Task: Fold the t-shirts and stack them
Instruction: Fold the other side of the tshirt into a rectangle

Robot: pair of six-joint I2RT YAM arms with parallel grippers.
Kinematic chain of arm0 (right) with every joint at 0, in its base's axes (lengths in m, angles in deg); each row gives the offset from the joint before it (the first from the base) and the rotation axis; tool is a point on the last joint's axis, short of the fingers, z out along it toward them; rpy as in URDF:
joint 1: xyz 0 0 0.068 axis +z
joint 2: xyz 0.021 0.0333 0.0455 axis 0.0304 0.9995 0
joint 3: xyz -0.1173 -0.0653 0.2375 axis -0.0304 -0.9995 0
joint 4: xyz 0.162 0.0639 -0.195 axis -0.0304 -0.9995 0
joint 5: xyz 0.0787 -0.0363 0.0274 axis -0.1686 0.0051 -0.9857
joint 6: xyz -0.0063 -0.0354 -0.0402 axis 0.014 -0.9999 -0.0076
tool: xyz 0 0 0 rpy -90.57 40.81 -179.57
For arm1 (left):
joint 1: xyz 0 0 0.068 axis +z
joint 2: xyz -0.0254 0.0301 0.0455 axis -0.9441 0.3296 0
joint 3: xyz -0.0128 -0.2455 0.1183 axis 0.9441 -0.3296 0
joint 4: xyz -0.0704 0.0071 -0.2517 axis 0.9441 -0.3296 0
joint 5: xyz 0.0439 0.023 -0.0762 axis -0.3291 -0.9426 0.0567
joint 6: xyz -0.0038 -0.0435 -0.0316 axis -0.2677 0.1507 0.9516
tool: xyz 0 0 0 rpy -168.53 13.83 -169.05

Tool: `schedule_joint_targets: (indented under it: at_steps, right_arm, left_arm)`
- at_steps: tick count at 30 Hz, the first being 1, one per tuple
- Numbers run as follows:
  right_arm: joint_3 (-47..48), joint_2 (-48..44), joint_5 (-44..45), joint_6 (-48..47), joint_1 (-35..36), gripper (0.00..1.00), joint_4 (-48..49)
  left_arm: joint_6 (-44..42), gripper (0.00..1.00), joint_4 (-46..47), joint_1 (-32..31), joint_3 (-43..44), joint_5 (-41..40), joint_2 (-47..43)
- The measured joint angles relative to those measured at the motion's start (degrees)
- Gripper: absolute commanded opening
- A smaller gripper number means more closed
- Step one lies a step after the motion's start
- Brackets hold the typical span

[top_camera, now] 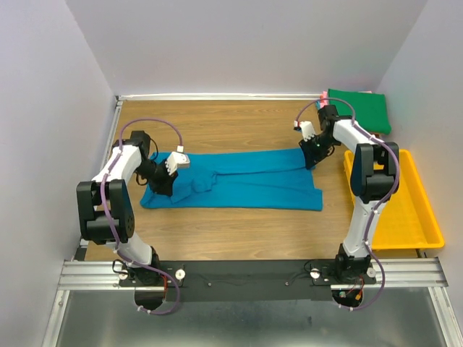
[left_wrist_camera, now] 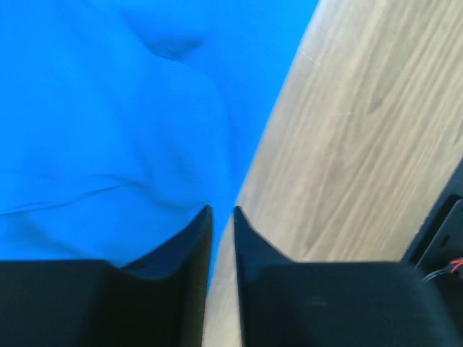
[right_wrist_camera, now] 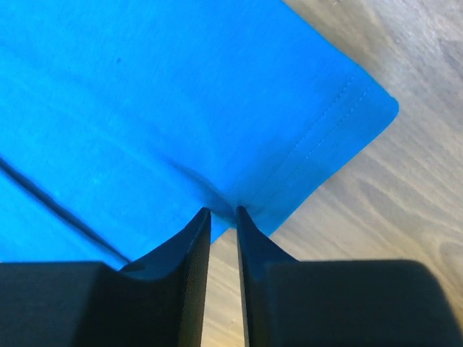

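Note:
A teal-blue t-shirt (top_camera: 246,181) lies spread across the wooden table, folded into a long band. My left gripper (top_camera: 165,182) is low over its left end. In the left wrist view the jaws (left_wrist_camera: 223,210) stand a narrow gap apart at the cloth's (left_wrist_camera: 108,108) edge, with bare wood showing between them. My right gripper (top_camera: 312,155) is at the shirt's far right corner. There its jaws (right_wrist_camera: 223,210) are also slightly apart, and the hemmed cloth (right_wrist_camera: 181,87) puckers at the tips. A folded dark green t-shirt (top_camera: 359,108) lies at the back right.
A yellow plastic tray (top_camera: 427,217) sits at the right edge of the table, beside the right arm. A pink edge (top_camera: 320,95) shows by the green shirt. Walls close in the table on the left, back and right.

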Motion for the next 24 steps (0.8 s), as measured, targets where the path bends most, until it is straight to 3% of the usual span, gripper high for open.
schedule_joint_targets:
  at_steps: [5, 9, 11, 18, 24]
  right_arm:
    - [0.7, -0.9, -0.2, 0.0, 0.0, 0.34, -1.8]
    - [2.8, -1.0, -1.4, 1.3, 0.0, 0.27, -2.8]
    - [4.1, -1.0, -1.9, 2.2, 0.0, 0.24, -3.4]
    - [6.3, -0.6, -2.3, 3.9, 0.0, 0.24, -4.1]
    - [6.5, 2.4, -2.2, 4.8, 0.0, 0.23, -4.4]
  left_arm:
    - [0.9, 0.34, -0.9, -0.3, 7.3, 0.4, 0.0]
    - [8.7, 0.37, 4.9, -5.9, 7.8, 0.2, -1.0]
    - [13.0, 0.47, 8.9, -9.9, 6.7, -0.3, -1.2]
    - [26.1, 0.48, 20.5, -18.3, 4.4, -3.4, 1.0]
    - [32.7, 0.40, 26.8, -23.6, 4.0, -8.6, 5.8]
